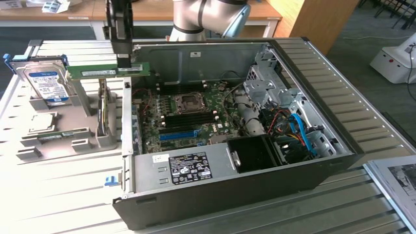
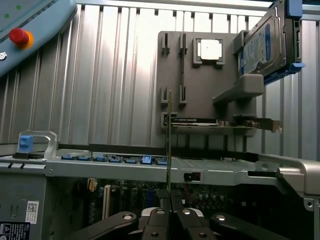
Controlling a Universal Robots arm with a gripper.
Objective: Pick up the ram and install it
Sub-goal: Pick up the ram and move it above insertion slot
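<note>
While my hand [image 1: 122, 66] is clamped shut on the ram [image 1: 97, 71], the green stick hangs level in the upper left of the exterior view. It sits above the gray holder [image 1: 71, 146], and its right end crosses the left wall of the open computer case [image 1: 260, 195]. In the wrist view the stick shows edge-on, a thin line running straight out from between my fingers [image 2: 162, 205], so I judge the pinch to be square and not skewed.

The step in hand, as I read it, is carrying the stick over to the board. To do it well I would keep the stick flat along its length and move slowly. A thin board held at one spot can swivel in the pinch, and a tilt now would spoil the line-up.

The ram needs to stay high enough to pass the case wall without clipping it. Its left end is near the hard drive [image 1: 44, 83] standing in the holder, so that side wants care too.

On the motherboard [image 1: 151, 127], the dark memory slots [image 1: 188, 118] beside the processor socket [image 1: 188, 101] run roughly the same way as the stick does now. That heading is worth holding, so little turning should be needed. The holder and case both rest on the slatted counter [image 1: 65, 200].
</note>
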